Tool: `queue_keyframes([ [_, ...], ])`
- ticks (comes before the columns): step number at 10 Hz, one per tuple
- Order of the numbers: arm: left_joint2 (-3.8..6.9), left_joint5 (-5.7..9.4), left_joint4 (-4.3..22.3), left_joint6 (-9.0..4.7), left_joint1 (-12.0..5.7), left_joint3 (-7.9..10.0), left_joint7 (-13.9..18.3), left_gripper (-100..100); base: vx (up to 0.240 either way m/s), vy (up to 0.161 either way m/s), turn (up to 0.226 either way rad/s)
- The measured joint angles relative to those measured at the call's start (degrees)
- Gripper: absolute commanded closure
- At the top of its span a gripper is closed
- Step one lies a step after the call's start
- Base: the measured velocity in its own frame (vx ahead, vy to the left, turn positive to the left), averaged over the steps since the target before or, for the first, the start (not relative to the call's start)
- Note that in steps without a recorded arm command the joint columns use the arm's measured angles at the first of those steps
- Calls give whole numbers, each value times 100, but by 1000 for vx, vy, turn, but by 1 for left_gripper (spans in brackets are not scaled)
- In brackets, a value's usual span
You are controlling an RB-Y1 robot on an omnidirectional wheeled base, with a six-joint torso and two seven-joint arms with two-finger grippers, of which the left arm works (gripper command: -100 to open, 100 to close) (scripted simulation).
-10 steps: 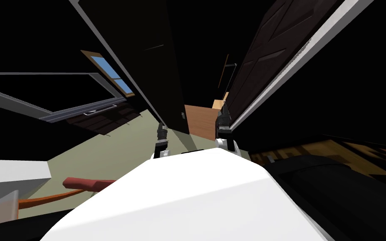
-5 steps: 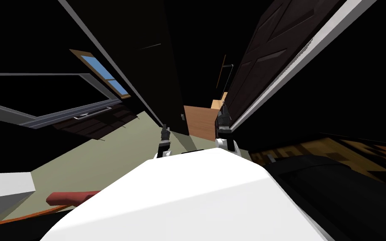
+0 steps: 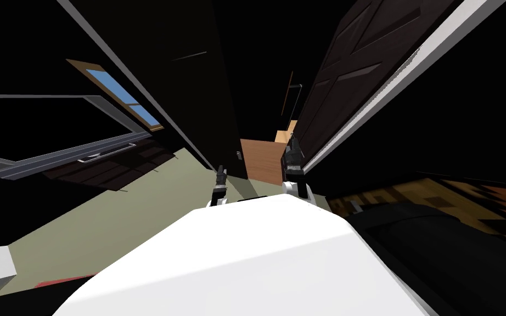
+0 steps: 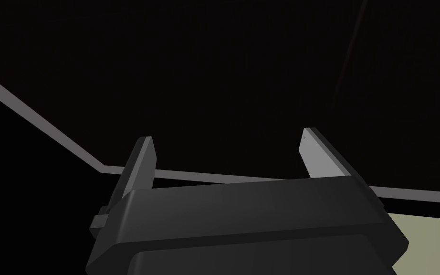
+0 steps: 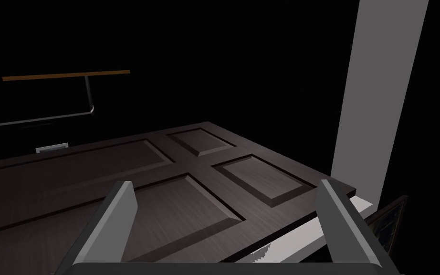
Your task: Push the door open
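Facing the dark panelled door point(image 5: 166, 191), the right gripper point(image 5: 226, 186) has both fingers spread wide with nothing between them. The door's recessed panels lie directly beyond the fingertips. Contact with the door face cannot be confirmed. A white door frame point(image 5: 386, 95) runs along the door's edge on one side of the gripper. A thin metal bar point(image 5: 90, 98) under a brown strip point(image 5: 66, 75) stands beyond the door's other edge.

In the head view, the right gripper point(image 3: 293, 153) sits at the foot of the door point(image 3: 345, 82), which slants up and away to the robot's right, with the door frame point(image 3: 411, 71) along its outer side. A brown wooden floor point(image 3: 260, 159) shows in the gap just left of the door.

The left gripper point(image 4: 227, 136) also has its fingers spread and empty, pointing at a dark flat surface point(image 4: 214, 71) edged by a grey trim strip point(image 4: 37, 119). In the head view, the left gripper point(image 3: 220, 175) is low, above an olive floor point(image 3: 136, 203), near the right gripper but apart from it. A blue-paned window point(image 3: 117, 93) lies further left.
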Motion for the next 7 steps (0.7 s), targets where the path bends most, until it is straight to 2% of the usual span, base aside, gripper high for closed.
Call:
queue_keyframes([
  [2,27,1,297,-93,-50,-68,53,-100,83,55,-92],
  [3,26,-8,357,-97,-29,-122,67,-100,60,32,-14],
  [7,23,-16,811,-213,-136,-228,121,-100,71,48,-71],
])
